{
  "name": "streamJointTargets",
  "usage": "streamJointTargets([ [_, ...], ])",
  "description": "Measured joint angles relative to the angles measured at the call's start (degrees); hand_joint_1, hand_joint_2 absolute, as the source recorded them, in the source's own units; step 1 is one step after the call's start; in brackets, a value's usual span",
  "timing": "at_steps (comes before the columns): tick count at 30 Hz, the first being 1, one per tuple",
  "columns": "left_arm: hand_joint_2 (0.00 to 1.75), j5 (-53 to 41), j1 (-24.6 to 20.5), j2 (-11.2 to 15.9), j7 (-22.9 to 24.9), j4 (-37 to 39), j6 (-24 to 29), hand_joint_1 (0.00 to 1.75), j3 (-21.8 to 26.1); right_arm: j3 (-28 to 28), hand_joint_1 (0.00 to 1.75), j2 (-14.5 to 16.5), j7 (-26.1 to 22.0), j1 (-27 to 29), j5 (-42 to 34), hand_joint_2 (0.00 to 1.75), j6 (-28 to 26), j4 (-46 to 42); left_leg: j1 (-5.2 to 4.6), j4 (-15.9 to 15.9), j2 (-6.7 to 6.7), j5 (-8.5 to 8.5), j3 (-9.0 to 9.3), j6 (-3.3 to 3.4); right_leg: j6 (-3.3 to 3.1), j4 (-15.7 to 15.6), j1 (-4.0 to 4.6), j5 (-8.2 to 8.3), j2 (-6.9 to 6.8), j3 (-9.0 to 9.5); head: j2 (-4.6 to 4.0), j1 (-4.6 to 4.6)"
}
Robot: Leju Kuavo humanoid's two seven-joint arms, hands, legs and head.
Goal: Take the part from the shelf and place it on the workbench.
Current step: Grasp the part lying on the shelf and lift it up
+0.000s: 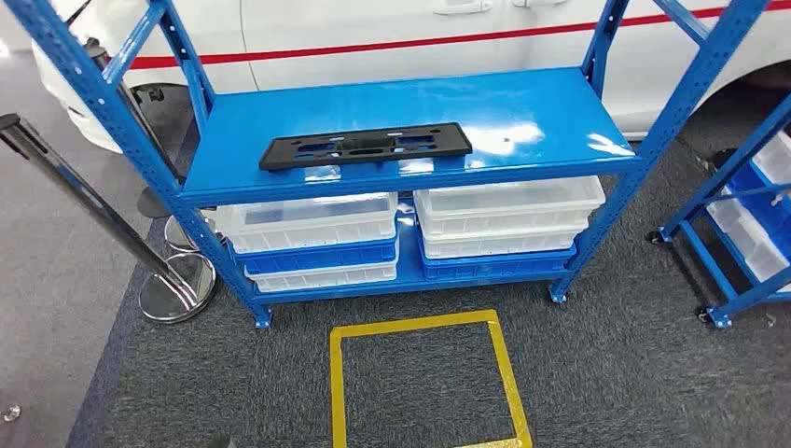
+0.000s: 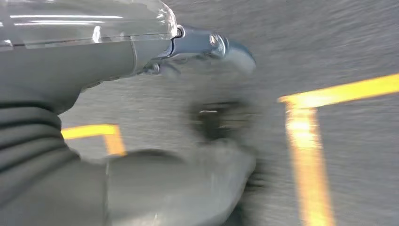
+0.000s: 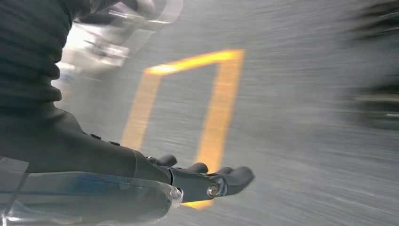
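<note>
At far left stand the stanchions [image 1: 173, 280], with the blue shelf [image 1: 522, 121] just beside them. The part [image 1: 366, 146], a flat black plate, lies on the top board near its front edge, left of centre. Clear and blue bins [image 1: 317, 233] are stacked below. A yellow square [image 1: 424, 383] marks the carpet in front.

The left hand [image 2: 207, 117] hangs over the carpet, too blurred to tell its fingers' state. The right hand [image 3: 207, 181] also hangs low, fingers loosely apart and holding nothing.

The step is likely the reach: stand square to the shelf, raise both hands, and take the plate by its ends so it lifts level.
</note>
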Motion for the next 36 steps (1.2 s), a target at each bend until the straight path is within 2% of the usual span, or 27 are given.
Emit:
streamJointTargets([
  [2,1.75,0.0,1.6,0.0,0.0,2.1,0.0,0.00,0.0,0.0,0.00,0.0,0.0,-1.7,0.0,1.75,0.0,-1.9,0.22,0.2,-0.05,-0.19,0.03,-0.12,-0.46,0.0,0.17,0.05,0.17,-0.14,0.00,-0.01],
  [3,1.75,0.0,3.2,0.0,0.0,4.0,0.0,0.00,0.0,0.0,0.00,0.0,0.0,-3.4,0.0,1.75,0.0,-3.9,0.36,1.0,-0.14,-0.95,-0.22,-0.09,-0.85,0.0,0.36,0.11,0.32,-0.28,0.00,-0.02],
  [4,1.75,0.0,4.9,0.0,0.0,6.2,0.0,0.00,0.0,0.0,0.00,0.0,0.0,-5.0,0.0,1.75,0.0,-6.0,0.37,2.9,-0.24,-2.42,-1.03,0.04,-1.20,0.0,0.55,0.21,0.50,-0.46,0.00,-0.03],
  [7,1.75,0.0,9.4,0.0,0.1,12.1,0.0,0.00,0.0,0.0,0.00,0.0,0.0,-8.9,0.0,1.75,0.0,-11.7,-0.34,13.8,-0.40,-8.70,-6.08,1.06,-1.82,0.0,1.48,0.54,1.24,-1.15,0.00,-0.05],
  [8,1.75,0.0,10.5,0.0,0.1,13.4,0.0,0.00,0.0,0.0,0.00,0.0,0.0,-9.6,0.0,1.75,0.0,-13.0,-0.73,16.4,-0.41,-9.55,-7.36,1.53,-1.94,0.0,1.84,0.61,1.54,-1.32,0.00,-0.05],
  [9,1.75,0.0,11.2,0.0,0.1,14.2,0.0,0.00,0.0,0.0,0.00,0.0,0.0,-10.0,0.0,1.75,0.0,-13.8,-1.18,17.2,-0.42,-9.24,-7.77,2.10,-2.02,0.0,2.16,0.65,1.80,-1.38,0.00,-0.04],
  [10,1.75,0.0,11.3,0.0,0.1,14.7,0.0,0.00,0.0,0.0,0.00,0.0,0.0,-10.0,0.0,1.75,0.0,-14.2,-1.72,15.7,-0.44,-7.74,-7.11,2.79,-2.07,0.0,2.42,0.66,1.96,-1.32,0.00,-0.05],
  [12,1.75,0.0,10.1,0.1,0.0,14.2,0.0,0.00,0.0,0.0,0.00,0.1,0.0,-9.0,0.0,1.75,0.0,-13.8,-2.98,8.4,-0.53,-3.30,-3.83,4.48,-2.12,0.0,2.70,0.66,1.87,-1.04,0.00,-0.03],
  [13,1.75,0.0,8.8,0.1,0.0,13.4,0.0,0.00,0.0,0.0,0.00,0.2,0.0,-8.1,0.0,1.75,0.0,-12.9,-3.52,5.0,-0.47,-1.65,-2.37,5.16,-2.11,-0.1,2.78,0.67,1.68,-0.93,0.00,-0.03],
  [14,1.75,0.0,7.3,0.2,-0.1,12.2,0.0,0.00,0.0,0.0,0.00,0.3,0.0,-6.9,0.0,1.75,0.0,-11.7,-3.93,2.8,-0.41,-0.72,-1.55,5.65,-2.01,-0.2,2.74,0.75,1.42,-0.82,0.00,-0.03],
  [15,1.75,0.0,5.9,0.2,-0.1,10.8,0.0,0.00,0.0,0.0,0.00,0.4,0.1,-6.0,0.0,1.75,0.0,-10.3,-4.17,1.8,-0.37,-0.45,-1.33,5.93,-1.85,-0.4,2.64,0.86,1.06,-0.75,0.00,-0.04],
  [18,1.75,-0.5,2.6,0.0,-0.4,9.0,0.0,0.00,1.1,-0.1,0.00,0.4,0.1,-4.3,0.5,1.75,0.0,-7.8,-4.03,0.0,-0.23,0.82,-0.81,6.15,-1.19,-0.7,2.55,1.20,0.53,-0.62,0.00,-0.03],
  [19,1.75,-1.1,2.2,-0.1,-0.6,9.1,0.0,0.00,1.8,-0.5,0.00,0.4,-0.1,-4.3,1.0,1.75,-0.1,-7.7,-3.91,-0.9,0.09,1.44,-0.47,6.21,-1.01,0.1,2.64,0.59,0.56,-0.98,0.00,-0.01],
  [20,1.75,-1.9,2.1,-0.2,-0.7,9.2,0.0,0.00,2.5,-1.1,0.00,0.4,-0.4,-4.7,1.7,1.75,-0.2,-7.6,-3.78,-1.5,0.48,2.00,-0.21,6.19,-0.83,1.8,2.73,-0.71,0.58,-1.81,0.00,0.01],
  [22,1.75,-3.8,2.1,-0.5,-1.2,9.3,-0.1,0.00,4.0,-2.6,0.00,0.4,-1.0,-5.5,3.3,1.75,-0.5,-7.4,-3.78,-1.6,1.19,2.28,-0.53,6.34,-0.40,7.6,2.63,-4.21,0.51,-4.15,0.00,0.01],
  [23,1.75,-4.9,1.9,-0.6,-1.5,9.3,-0.2,0.00,4.9,-3.4,0.00,0.4,-1.4,-5.7,4.3,1.75,-0.7,-7.2,-3.78,-1.4,1.20,2.29,-0.78,6.36,-0.17,10.1,2.55,-5.26,0.49,-5.01,0.00,0.02],
  [24,1.75,-6.1,1.8,-0.7,-1.9,9.4,-0.2,0.00,5.7,-4.2,0.00,0.4,-1.7,-5.9,5.3,1.75,-1.0,-7.0,-3.77,-1.2,1.08,2.27,-0.98,6.37,0.01,11.2,2.48,-5.34,0.49,-5.19,0.00,0.02],
  [25,1.75,-7.5,1.7,-1.0,-2.3,9.5,-0.3,0.00,6.8,-5.1,0.00,0.4,-2.1,-6.1,6.5,1.75,-1.2,-6.7,-3.76,-0.9,0.87,2.22,-1.10,6.35,0.15,10.1,2.42,-4.32,0.49,-4.34,0.00,0.02],
  [27,1.75,-10.2,1.4,-1.4,-3.1,9.7,-0.4,0.00,8.9,-7.0,0.00,0.4,-2.8,-6.6,8.8,1.75,-1.7,-6.2,-3.74,-0.4,0.46,1.98,-1.26,6.12,0.07,3.9,2.34,-1.37,0.46,-0.73,0.00,0.02],
  [28,1.75,-11.6,1.2,-1.6,-3.5,9.8,-0.5,0.00,10.0,-8.0,0.00,0.5,-3.2,-6.9,10.0,1.31,-1.9,-6.0,-3.84,0.1,0.36,1.76,-1.43,5.84,-0.20,0.7,2.45,-0.37,0.47,0.84,0.00,0.02],
  [29,1.31,-12.8,1.0,-1.8,-3.9,9.9,-0.6,0.00,11.0,-8.9,0.00,0.5,-3.6,-7.2,11.1,1.31,-2.1,-5.7,-3.90,0.4,0.33,1.61,-1.60,5.54,-0.60,-1.1,2.57,-0.02,0.49,1.70,0.00,0.01],
  [31,0.44,-15.2,0.3,-2.1,-4.7,10.1,-0.8,0.00,13.2,-10.9,0.00,0.5,-4.4,-7.7,13.2,1.31,-2.6,-5.2,-3.93,0.8,0.31,1.50,-1.85,4.94,-1.38,-1.9,2.89,-0.06,0.55,1.83,0.00,0.00],
  [32,0.00,-16.3,0.0,-2.3,-5.1,10.2,-0.9,0.00,14.3,-11.9,0.00,0.5,-4.8,-8.0,14.2,1.75,-2.8,-5.0,-3.89,0.8,0.30,1.49,-1.86,4.69,-1.74,-2.0,2.80,0.04,0.55,1.83,0.00,-0.01],
  [34,0.00,-18.7,-0.6,-2.7,-5.9,10.4,-1.1,0.00,16.2,-13.7,0.00,0.8,-5.5,-8.4,16.2,1.75,-3.4,-4.5,-3.74,2.0,0.03,0.49,-2.25,4.00,-2.36,-2.5,2.59,0.35,0.46,1.93,0.00,-0.01],
  [36,0.00,-21.1,-1.1,-3.0,-6.7,10.8,-1.2,0.00,18.1,-15.4,0.00,1.0,-6.3,-9.1,18.3,1.75,-3.9,-4.1,-3.30,7.0,-0.29,-2.66,-4.47,3.24,-2.81,-2.8,2.42,0.63,0.39,1.81,0.00,-0.02],
])
